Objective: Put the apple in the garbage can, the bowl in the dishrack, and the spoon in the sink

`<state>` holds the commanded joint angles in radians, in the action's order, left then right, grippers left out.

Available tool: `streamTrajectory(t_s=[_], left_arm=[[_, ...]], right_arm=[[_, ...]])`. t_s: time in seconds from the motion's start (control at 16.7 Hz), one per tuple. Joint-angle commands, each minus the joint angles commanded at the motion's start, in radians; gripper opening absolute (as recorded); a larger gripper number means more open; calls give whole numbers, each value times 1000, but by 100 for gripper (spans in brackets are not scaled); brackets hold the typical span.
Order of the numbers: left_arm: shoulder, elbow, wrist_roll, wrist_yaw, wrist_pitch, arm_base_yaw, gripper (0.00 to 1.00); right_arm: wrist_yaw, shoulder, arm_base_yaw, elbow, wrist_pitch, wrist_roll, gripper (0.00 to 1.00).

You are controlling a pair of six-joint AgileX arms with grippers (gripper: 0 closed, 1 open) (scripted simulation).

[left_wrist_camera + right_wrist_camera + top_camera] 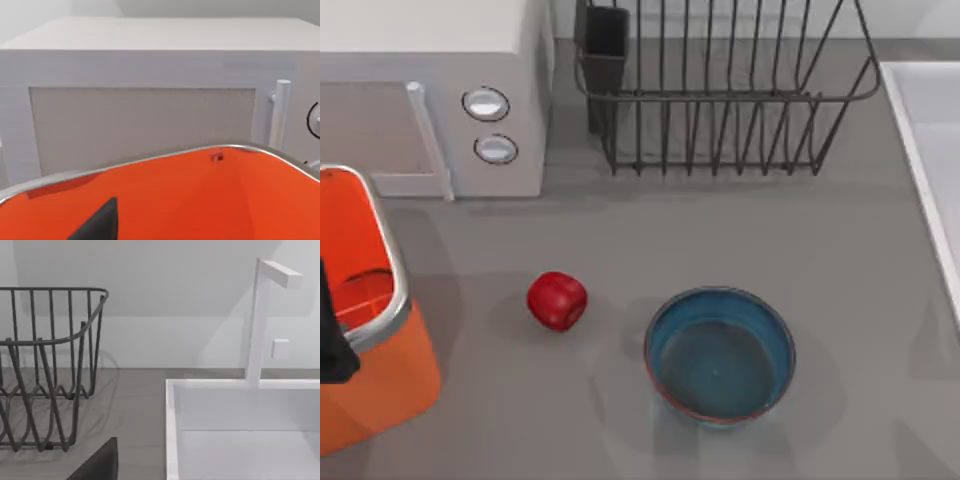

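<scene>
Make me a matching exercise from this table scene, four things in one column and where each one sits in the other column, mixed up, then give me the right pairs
Things:
1. apple
2. bowl
3. dishrack
4. garbage can

Places, as the top view shows them:
A. at the table's left edge, in front of the microwave
B. at the back, between the microwave and the sink
C. on the bare table, left of the bowl
D. on the bare table, in front of the dishrack

Pairs: 1-C, 2-D, 3-B, 4-A
</scene>
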<state>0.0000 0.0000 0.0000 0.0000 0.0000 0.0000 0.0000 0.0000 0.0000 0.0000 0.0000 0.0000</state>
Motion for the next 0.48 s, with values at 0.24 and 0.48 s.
streamTrajectory(t_s=[0.24,0.48], left_arm=[[27,28,0,-2,-19,-11,100],[209,200,-3,-4,-140,-72,100]], right_arm=[[0,0,0,0,0,0,100],[0,0,0,0,0,0,100]])
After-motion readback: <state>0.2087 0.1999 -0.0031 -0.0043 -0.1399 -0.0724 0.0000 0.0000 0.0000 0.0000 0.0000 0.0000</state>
